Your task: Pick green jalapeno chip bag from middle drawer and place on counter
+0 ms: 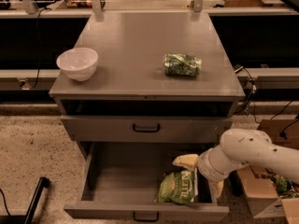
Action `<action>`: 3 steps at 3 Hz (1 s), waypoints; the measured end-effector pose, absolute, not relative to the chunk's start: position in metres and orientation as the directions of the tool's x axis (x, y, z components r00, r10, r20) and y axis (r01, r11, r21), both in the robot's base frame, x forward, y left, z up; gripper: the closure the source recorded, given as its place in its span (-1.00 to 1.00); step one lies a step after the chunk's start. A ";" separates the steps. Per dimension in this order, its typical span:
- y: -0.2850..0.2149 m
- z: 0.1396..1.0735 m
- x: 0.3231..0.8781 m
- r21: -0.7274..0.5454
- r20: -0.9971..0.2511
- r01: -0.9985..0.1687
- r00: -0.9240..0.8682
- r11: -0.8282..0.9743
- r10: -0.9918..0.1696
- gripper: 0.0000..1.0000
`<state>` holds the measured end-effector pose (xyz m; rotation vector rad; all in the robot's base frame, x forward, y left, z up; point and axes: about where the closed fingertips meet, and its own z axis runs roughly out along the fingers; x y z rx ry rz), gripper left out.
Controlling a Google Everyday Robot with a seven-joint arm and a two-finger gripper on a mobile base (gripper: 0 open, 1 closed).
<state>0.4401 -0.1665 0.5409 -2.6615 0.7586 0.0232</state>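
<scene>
The green jalapeno chip bag (177,187) lies flat at the front right of the open middle drawer (145,211), its white lettering facing up. My gripper (200,176) reaches into the drawer from the right on a white arm (252,152). It hangs just over the bag's right edge. Its cream fingers (186,161) are spread apart, one behind the bag and one by its right side. The counter (140,45) is the cabinet's gray top.
A white bowl (77,63) stands at the counter's left edge. A green-patterned can (182,65) lies on its side at the counter's right. The drawer above (145,128) is shut. Cardboard boxes (266,195) stand on the floor at the right.
</scene>
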 end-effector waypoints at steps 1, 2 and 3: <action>-0.160 0.508 0.453 -0.346 -0.098 -0.492 0.866 -0.799 -0.490 -1.00; -0.154 0.483 0.462 -0.356 -0.096 -0.486 0.869 -0.798 -0.486 -1.00; -0.148 0.463 0.464 -0.363 -0.109 -0.482 0.872 -0.798 -0.477 -0.74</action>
